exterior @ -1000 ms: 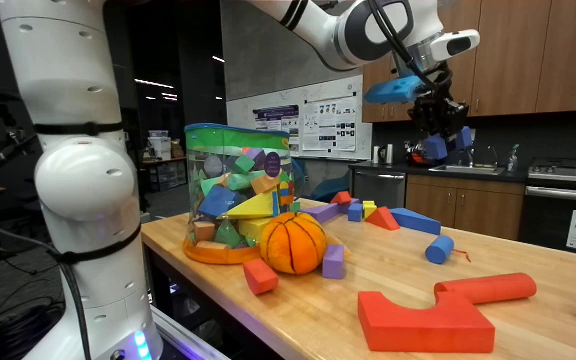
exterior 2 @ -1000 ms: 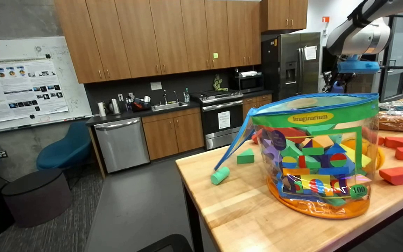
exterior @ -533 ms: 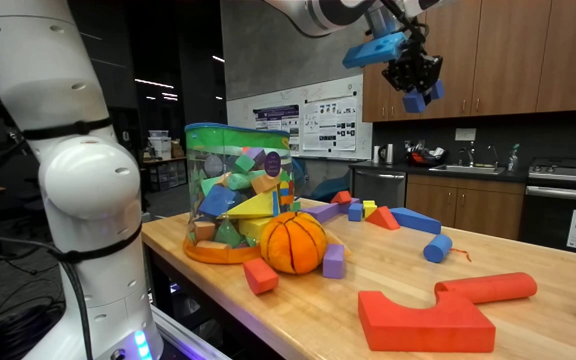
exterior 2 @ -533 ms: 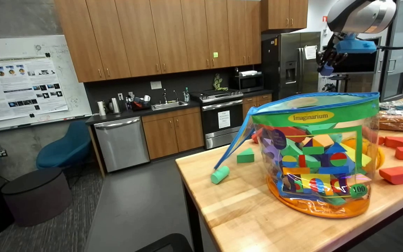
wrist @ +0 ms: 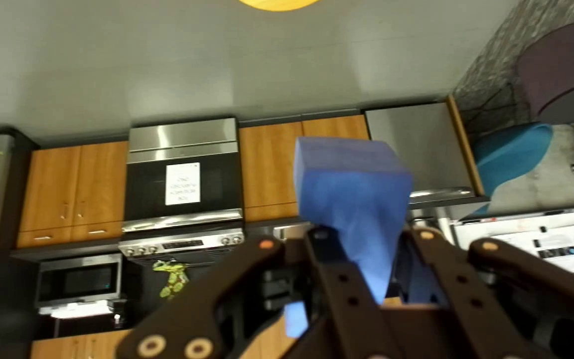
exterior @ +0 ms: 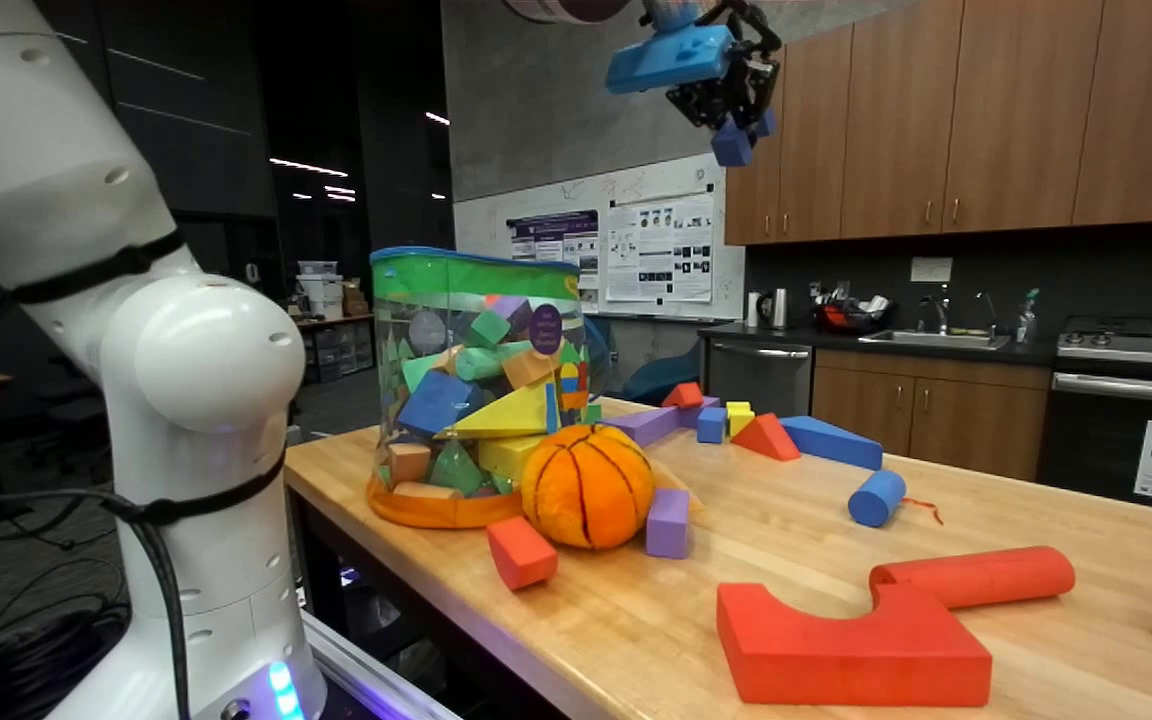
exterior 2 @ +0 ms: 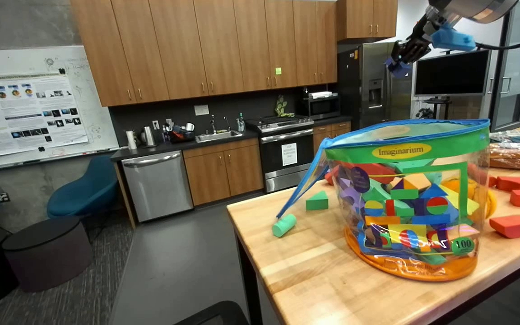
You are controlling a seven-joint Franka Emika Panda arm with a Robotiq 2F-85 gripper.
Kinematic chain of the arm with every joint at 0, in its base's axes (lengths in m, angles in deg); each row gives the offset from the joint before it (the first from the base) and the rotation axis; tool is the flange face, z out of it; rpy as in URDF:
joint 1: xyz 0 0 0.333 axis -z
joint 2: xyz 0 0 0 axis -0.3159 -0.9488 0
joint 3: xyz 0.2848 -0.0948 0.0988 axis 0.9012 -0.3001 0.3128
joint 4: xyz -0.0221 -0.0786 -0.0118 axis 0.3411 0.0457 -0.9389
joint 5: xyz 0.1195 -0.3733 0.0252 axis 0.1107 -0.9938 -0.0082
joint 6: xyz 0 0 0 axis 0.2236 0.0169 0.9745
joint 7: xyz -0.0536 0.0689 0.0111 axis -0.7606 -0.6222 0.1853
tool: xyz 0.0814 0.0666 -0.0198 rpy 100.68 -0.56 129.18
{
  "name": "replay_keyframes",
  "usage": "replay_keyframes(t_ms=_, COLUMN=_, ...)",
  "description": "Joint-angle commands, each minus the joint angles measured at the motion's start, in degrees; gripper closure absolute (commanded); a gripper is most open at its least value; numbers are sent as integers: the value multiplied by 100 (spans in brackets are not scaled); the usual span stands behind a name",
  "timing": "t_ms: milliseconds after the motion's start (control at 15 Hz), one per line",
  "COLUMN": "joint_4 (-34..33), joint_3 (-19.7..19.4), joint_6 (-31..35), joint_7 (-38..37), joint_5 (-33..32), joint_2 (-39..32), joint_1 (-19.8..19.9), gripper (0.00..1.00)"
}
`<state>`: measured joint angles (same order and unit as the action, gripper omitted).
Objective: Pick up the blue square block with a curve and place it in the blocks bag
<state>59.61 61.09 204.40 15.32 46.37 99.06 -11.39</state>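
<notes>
The blue square block with a curve (wrist: 354, 197) is held between the fingertips of my gripper (wrist: 374, 235) in the wrist view. In an exterior view the block (exterior: 733, 146) hangs below my gripper (exterior: 742, 122), high above the table. It also shows in an exterior view as the block (exterior 2: 399, 68) under the gripper (exterior 2: 405, 55), tilted. The blocks bag (exterior: 481, 278) stands on the table, below and to the left of the gripper. The bag (exterior 2: 363, 156) has a green band and a blue zip rim, with its top open. Coloured blocks fill it. The block's curve is partly hidden by the fingers.
An orange ball (exterior: 587, 488) sits against the bag, with a purple block (exterior: 668, 524) and a red block (exterior: 521, 552) beside it. A red arch (exterior: 851, 650), a blue cylinder (exterior: 877, 499) and a blue wedge (exterior: 832, 442) lie on the table. The bag's lid flap (exterior 2: 303, 180) hangs down.
My gripper has risen with the blue block and moved left, toward the bag's side, in an exterior view. The gripper has also tilted. The bag and the table blocks stay in place.
</notes>
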Motion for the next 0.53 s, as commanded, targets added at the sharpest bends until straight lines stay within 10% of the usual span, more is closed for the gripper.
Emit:
replay_keyframes(t_ms=0, joint_4=556, joint_3=-174, joint_6=-157, joint_7=809, joint_5=115, joint_2=797, joint_1=-581, gripper=94)
replay_keyframes(t_ms=467, joint_4=1294, joint_3=-153, joint_6=-762, joint_7=1873, joint_5=-250, joint_2=1574, joint_1=-1113, gripper=94)
